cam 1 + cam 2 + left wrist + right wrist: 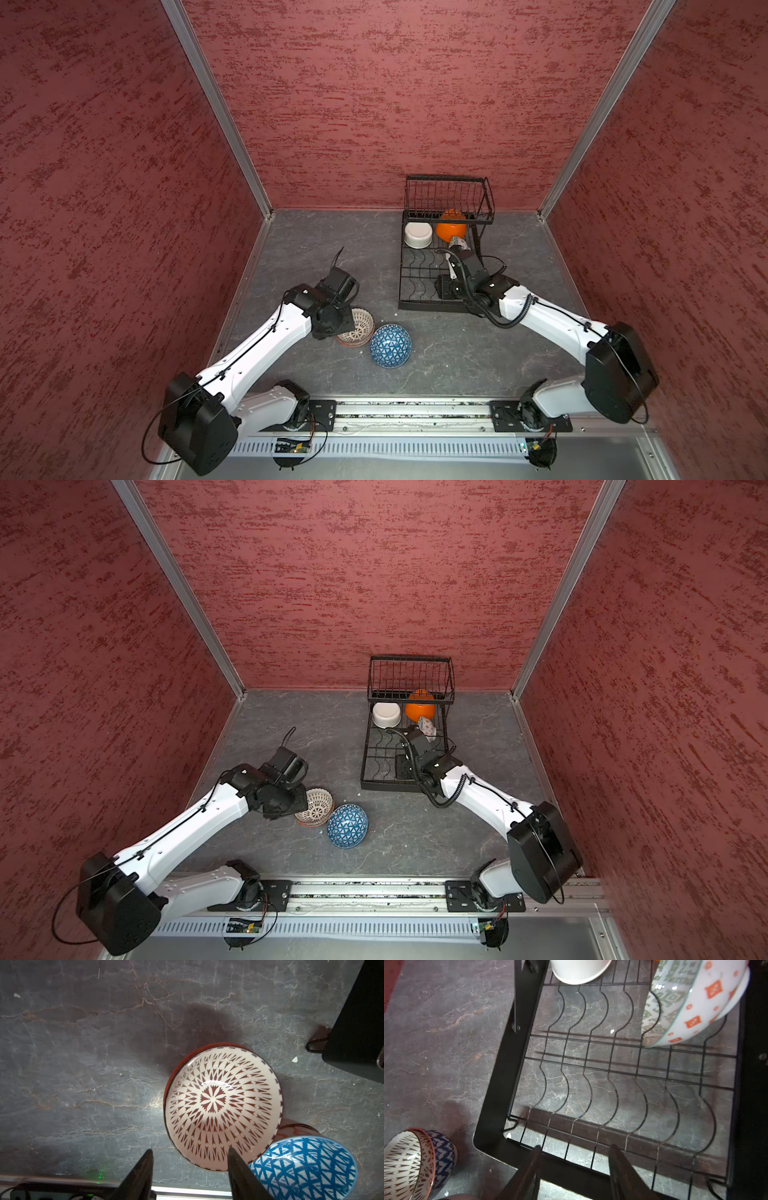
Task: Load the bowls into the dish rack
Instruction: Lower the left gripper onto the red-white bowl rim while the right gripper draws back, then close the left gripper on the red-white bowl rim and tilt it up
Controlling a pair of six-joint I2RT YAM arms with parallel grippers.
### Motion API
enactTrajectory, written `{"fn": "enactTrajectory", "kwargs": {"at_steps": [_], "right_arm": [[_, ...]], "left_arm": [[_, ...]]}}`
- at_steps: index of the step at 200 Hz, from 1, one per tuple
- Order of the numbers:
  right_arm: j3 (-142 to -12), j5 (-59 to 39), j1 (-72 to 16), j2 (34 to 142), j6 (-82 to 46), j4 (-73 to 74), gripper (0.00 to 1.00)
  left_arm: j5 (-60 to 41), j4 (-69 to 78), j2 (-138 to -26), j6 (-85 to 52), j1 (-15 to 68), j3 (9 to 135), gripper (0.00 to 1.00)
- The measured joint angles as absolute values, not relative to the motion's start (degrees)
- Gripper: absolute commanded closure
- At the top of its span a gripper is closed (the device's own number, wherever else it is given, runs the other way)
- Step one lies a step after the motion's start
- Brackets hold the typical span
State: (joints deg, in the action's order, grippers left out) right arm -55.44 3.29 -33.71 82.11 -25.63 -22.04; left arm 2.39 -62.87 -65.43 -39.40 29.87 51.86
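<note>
two white robot arms with black joints reach away from their bases, elbows raised high and out to the sides. the left arm stretches forward and inward, wrist bent so the left gripper points straight down, jaws parted and gripping nothing. the right arm angles inward, and the right gripper tilts downward, jaws likewise apart and empty.

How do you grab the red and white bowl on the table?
Probably by its rim, from above: the red and white bowl sits mouth-up, so one jaw fits inside, one outside. Choose the side away from the blue bowl beside it.
</note>
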Motion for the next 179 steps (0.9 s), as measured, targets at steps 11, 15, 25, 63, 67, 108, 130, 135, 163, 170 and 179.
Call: {"fn": "enactTrajectory", "kwargs": {"at_steps": [11, 15, 25, 63, 67, 108, 130, 135, 163, 170, 179], "right_arm": [[-55.4, 3.3, -33.7, 82.1, -25.6, -21.5, 0.46], [-55.4, 3.3, -33.7, 82.1, -25.6, -21.3, 0.46], [-55.3, 3.3, -33.8, 82.2, -25.6, -20.9, 0.46], [-55.0, 3.3, -33.9, 82.7, -25.5, -20.3, 0.46], [-55.0, 3.3, -33.9, 82.7, -25.4, -20.3, 0.46], [-54.9, 3.3, -34.0, 82.7, -25.1, -19.5, 0.46], [-55.0, 3.3, -34.0, 83.4, -25.0, -19.0, 0.46], [-55.0, 3.2, -34.0, 83.7, -25.0, -18.9, 0.46], [-54.9, 3.2, -34.0, 85.1, -25.0, -18.8, 0.46], [-54.9, 3.2, -34.0, 85.2, -25.0, -18.8, 0.46], [-54.9, 3.2, -34.0, 85.2, -25.0, -18.7, 0.46]], "left_arm": [[1.9, -63.1, -65.1, -39.7, 29.8, 51.3, 0.44], [1.6, -63.2, -65.1, -39.8, 29.8, 51.0, 0.44], [1.1, -63.1, -65.1, -40.1, 29.8, 50.1, 0.46], [-1.3, -62.4, -65.9, -40.8, 29.8, 47.4, 0.52], [-1.5, -62.3, -66.0, -40.7, 29.8, 47.4, 0.53], [-1.7, -60.8, -67.9, -40.8, 29.8, 46.8, 0.62], [-1.9, -59.7, -69.0, -40.7, 29.8, 46.5, 0.66], [-2.0, -59.4, -69.2, -40.7, 29.7, 46.3, 0.67], [-2.5, -58.3, -70.5, -40.7, 29.5, 46.0, 0.72], [-2.5, -58.3, -70.7, -40.7, 29.5, 46.0, 0.73], [-2.5, -58.2, -70.9, -40.6, 29.5, 46.0, 0.75]]}}
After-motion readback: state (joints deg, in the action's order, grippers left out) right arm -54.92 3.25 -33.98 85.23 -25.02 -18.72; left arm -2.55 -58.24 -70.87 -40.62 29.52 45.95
